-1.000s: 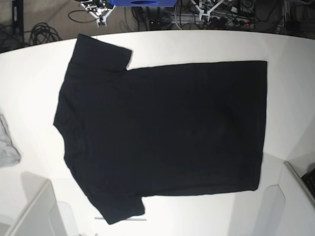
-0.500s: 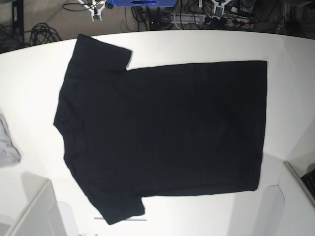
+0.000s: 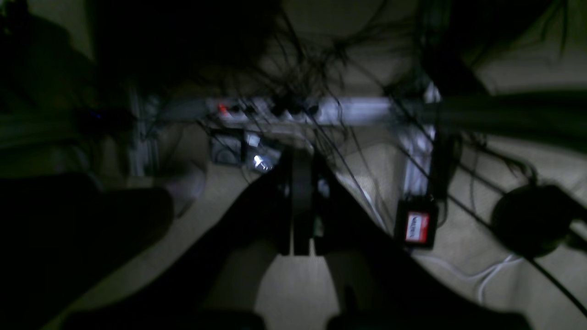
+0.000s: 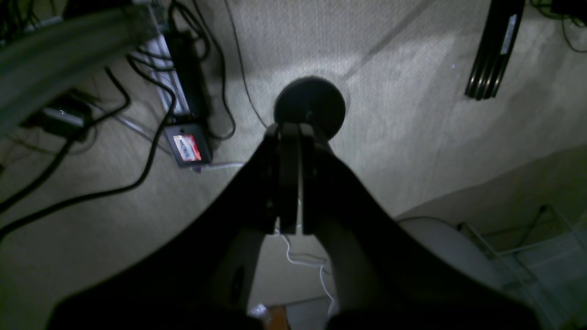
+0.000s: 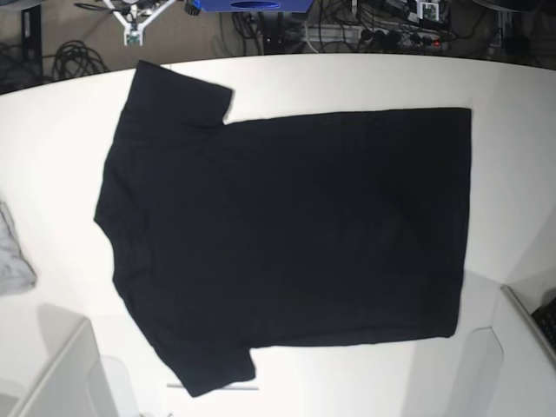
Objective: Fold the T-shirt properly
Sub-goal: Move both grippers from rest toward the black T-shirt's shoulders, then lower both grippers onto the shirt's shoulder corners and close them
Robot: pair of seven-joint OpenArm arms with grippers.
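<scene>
The black T-shirt (image 5: 287, 234) lies flat across the white counter (image 5: 347, 82), collar left. Both hands, left (image 3: 300, 201) and right (image 4: 290, 178), hang clenched over the floor, grasping nothing.

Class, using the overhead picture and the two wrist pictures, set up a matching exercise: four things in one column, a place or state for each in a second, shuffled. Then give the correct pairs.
Things:
1. T-shirt
2. grey cloth
3. right gripper
4. power strip

Places or states:
A. shut, above carpeted floor
B. on the floor among tangled cables
C. spread flat across the white table
D. at the table's edge, partly out of frame

Pairs: 1-C, 2-D, 3-A, 4-B
</scene>
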